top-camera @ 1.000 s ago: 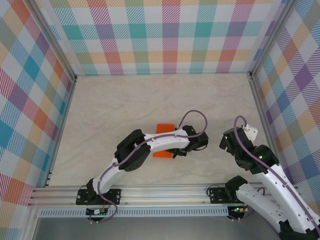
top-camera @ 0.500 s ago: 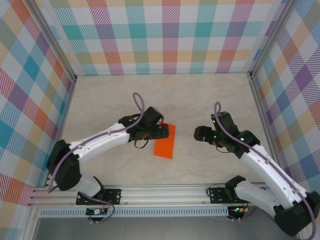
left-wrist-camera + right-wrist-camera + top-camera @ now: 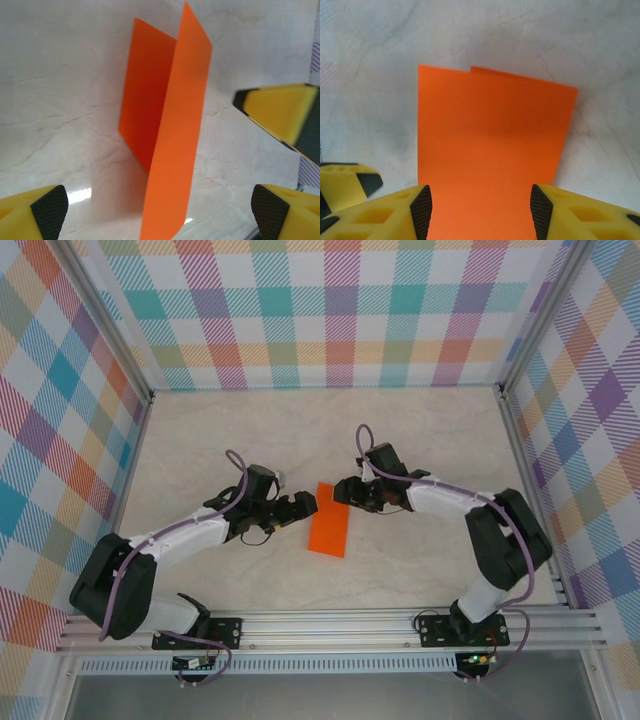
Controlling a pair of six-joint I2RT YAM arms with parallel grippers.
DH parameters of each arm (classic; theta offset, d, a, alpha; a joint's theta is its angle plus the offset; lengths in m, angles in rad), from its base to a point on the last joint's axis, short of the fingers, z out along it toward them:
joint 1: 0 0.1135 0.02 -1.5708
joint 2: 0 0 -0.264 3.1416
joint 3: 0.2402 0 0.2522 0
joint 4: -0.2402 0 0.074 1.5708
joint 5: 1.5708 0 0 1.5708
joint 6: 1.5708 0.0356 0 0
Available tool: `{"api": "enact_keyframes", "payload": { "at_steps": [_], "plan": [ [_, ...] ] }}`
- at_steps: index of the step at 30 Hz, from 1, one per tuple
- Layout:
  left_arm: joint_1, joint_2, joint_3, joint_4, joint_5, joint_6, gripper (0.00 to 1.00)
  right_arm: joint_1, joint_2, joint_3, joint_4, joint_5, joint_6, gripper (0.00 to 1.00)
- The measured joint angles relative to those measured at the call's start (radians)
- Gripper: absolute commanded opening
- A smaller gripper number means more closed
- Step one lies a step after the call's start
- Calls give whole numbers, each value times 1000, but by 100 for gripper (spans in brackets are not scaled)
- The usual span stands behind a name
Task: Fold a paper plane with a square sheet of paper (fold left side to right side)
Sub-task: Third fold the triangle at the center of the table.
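Obs.: the square sheet of paper (image 3: 330,530) lies on the table (image 3: 420,440), already doubled into a narrow rectangle. The left wrist view shows its top layer sprung up off the lower one, so the crease looks soft. The left gripper (image 3: 297,507) sits just beside the sheet's left long edge with its jaws spread wide and nothing between them. The right gripper (image 3: 343,492) is at the sheet's far end, fingers (image 3: 422,207) parted and straddling that end. You can't tell from these views whether they touch the paper. Judgement: the step in hand is setting the fold. Bring the right fingers down flat on the raised layer, check that the free edges line up, then run pressure along the folded edge from the far end to the near end. Keep the left gripper off the sheet, or use it only to pin the near corner so nothing slides. Pose: the left arm is stretched low toward the sheet from the left. The right arm is elbowed out right of the sheet, forearm reaching back toward its far end.
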Motion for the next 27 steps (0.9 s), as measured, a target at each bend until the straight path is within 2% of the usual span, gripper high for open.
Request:
{"api": "enact_keyframes", "payload": {
  "at_steps": [6, 12, 17, 25, 27],
  "plan": [
    [0, 102, 0, 84, 62, -15, 94, 0, 93, 50, 21, 20, -3, 55],
    [1, 200, 0, 159, 114, -58, 85, 0, 159, 57, 22, 28, -13, 55],
    [0, 224, 2, 189, 132, -79, 77, 0, 162, 57, 24, 28, -23, 55],
    [-10, 267, 31, 207, 140, -82, 75, 0, 162, 57, 24, 28, -30, 55],
    [-11, 270, 33, 207, 140, -83, 71, 0, 162, 57, 24, 28, -32, 55]
  ]
}}
